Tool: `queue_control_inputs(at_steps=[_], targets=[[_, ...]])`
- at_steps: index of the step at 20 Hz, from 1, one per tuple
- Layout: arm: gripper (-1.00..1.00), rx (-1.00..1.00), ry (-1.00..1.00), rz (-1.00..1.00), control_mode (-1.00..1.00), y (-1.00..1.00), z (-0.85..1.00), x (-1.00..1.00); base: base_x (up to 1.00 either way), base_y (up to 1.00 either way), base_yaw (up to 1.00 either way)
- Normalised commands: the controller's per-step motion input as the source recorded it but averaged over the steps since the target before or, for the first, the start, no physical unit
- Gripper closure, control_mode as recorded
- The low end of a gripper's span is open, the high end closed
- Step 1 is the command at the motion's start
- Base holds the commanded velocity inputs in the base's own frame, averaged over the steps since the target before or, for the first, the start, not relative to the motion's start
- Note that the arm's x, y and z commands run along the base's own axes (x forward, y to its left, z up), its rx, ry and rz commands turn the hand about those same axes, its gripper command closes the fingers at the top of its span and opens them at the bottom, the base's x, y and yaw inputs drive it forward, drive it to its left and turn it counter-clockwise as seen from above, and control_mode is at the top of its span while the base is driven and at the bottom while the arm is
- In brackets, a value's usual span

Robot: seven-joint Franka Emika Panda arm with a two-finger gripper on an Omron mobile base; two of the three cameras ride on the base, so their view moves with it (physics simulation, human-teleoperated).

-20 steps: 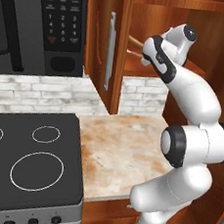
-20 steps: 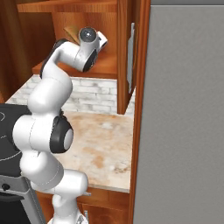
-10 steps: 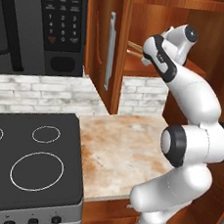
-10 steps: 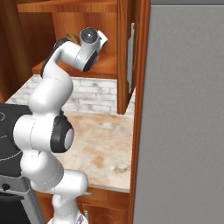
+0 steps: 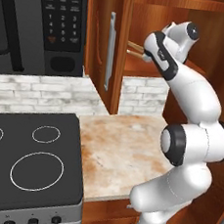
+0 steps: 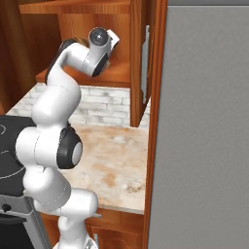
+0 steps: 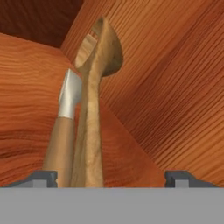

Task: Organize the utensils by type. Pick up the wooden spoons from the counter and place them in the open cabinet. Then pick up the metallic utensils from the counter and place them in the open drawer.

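My hand (image 7: 111,177) stands open, its two dark tips wide apart at the bottom of the hand view, gripping nothing. Between them and running up toward the upper middle of the frame lie two wooden spoons (image 7: 94,109) side by side on the cabinet (image 5: 159,21) shelf, bowls toward the back corner. The nearer one is pale tan all along; the one left of it has a silver collar above a browner handle. In the left base view their handle ends (image 5: 135,50) poke out at upper center, just beside my wrist.

I judge these spoons light, stiff and not fragile; smooth round handles could roll or slide on the bare wood. If I had to retake one, I would grasp mid-handle, across its width, where it balances.

The desk (image 5: 124,150) below, at center frame, shows bare marbled stone; I cannot see the metallic utensils from here.
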Motion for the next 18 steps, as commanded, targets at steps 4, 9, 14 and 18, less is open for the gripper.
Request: queue_control_inputs(at_steps=[4,9,14,18], targets=[[-1.0,0.0,-0.09,0.0,-1.0,0.0,0.0,-0.5,0.0,0.0,0.0],[-1.0,0.0,-0.06,0.0,-1.0,0.0,0.1,-0.68,0.0,0.0,0.0],[-1.0,0.03,0.0,0.0,-1.0,0.0,0.15,-0.74,0.0,0.0,0.0],[-1.0,0.05,0.0,0.0,-1.0,0.0,0.28,-0.76,0.0,0.0,0.0]])
